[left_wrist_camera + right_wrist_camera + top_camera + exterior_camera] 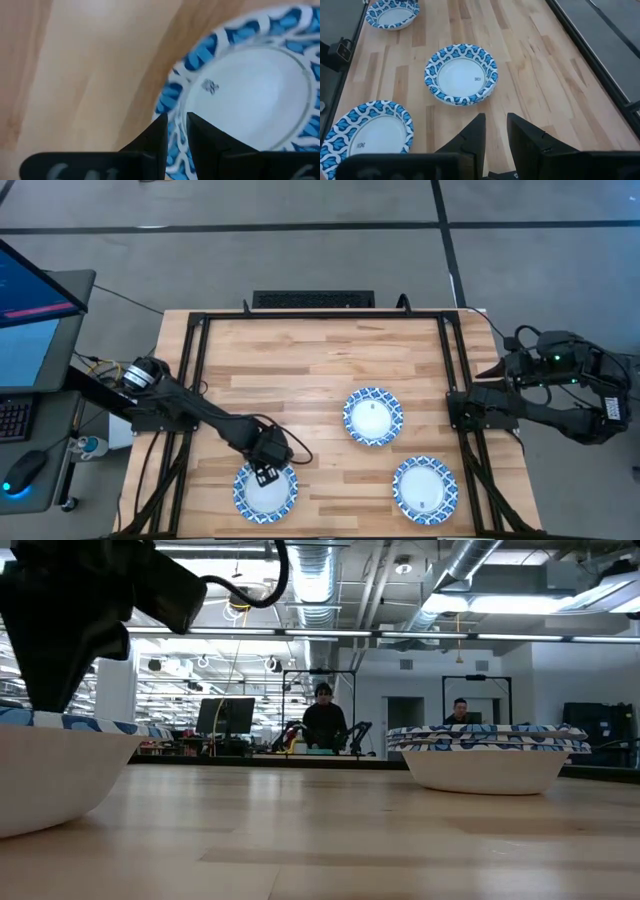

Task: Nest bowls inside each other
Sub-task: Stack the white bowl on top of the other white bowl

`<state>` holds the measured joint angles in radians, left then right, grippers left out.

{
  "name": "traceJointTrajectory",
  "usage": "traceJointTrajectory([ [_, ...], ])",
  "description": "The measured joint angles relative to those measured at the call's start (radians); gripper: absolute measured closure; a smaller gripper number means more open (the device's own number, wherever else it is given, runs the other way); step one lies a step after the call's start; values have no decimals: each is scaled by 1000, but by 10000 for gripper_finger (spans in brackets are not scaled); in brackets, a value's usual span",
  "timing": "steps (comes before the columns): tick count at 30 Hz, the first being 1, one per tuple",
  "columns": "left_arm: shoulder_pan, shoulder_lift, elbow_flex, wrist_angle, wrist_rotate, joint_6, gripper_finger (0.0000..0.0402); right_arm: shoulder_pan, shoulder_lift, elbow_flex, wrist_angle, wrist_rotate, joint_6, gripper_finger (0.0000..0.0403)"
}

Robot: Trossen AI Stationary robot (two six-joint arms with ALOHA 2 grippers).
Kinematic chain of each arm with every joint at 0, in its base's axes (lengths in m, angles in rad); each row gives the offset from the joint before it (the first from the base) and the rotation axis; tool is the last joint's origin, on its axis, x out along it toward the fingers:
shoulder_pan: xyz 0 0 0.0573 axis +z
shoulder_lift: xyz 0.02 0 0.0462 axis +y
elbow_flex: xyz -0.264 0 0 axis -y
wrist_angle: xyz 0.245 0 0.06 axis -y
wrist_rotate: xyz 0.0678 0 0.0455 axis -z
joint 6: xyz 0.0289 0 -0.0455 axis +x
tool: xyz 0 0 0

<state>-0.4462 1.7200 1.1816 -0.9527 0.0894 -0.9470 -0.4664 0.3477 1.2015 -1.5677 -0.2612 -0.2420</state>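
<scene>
Three blue-rimmed white bowls show at the wooden table. The near-left bowl point(265, 492) point(45, 770) point(250, 95) hangs just above the table, and my left gripper point(268, 471) point(175, 122) stands over its far rim, shut on it. The centre bowl point(372, 416) point(461, 75) point(487, 755) shows more than one rim stacked in the low view. The near-right bowl point(424, 488) point(367, 132) sits alone. My right gripper point(483, 378) point(495, 120) waits at the table's right edge, fingers shut, touching nothing. My left gripper pinches the near-left bowl's patterned rim point(176, 145) on its far side. One finger point(202, 137) is inside the bowl and the other point(157, 137) outside. The fingers come from above, pointing down. The bowl hangs upright with its base just above the table.
Black frame rails point(190, 380) run along the table's left, right and far sides. Bare wood point(290, 370) fills the far half of the table. A monitor point(35, 310) stands beyond the left edge. Two people point(322, 720) sit in the room behind.
</scene>
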Motion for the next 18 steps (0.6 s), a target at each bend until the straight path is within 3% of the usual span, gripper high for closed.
traceJointTrajectory([
  [5,37,0,-25,35,-13,6,341,0,0,0,0,-3,8,300],
  [18,67,-1,-50,113,134,64,341,0,0,0,-2,-3,3,300],
])
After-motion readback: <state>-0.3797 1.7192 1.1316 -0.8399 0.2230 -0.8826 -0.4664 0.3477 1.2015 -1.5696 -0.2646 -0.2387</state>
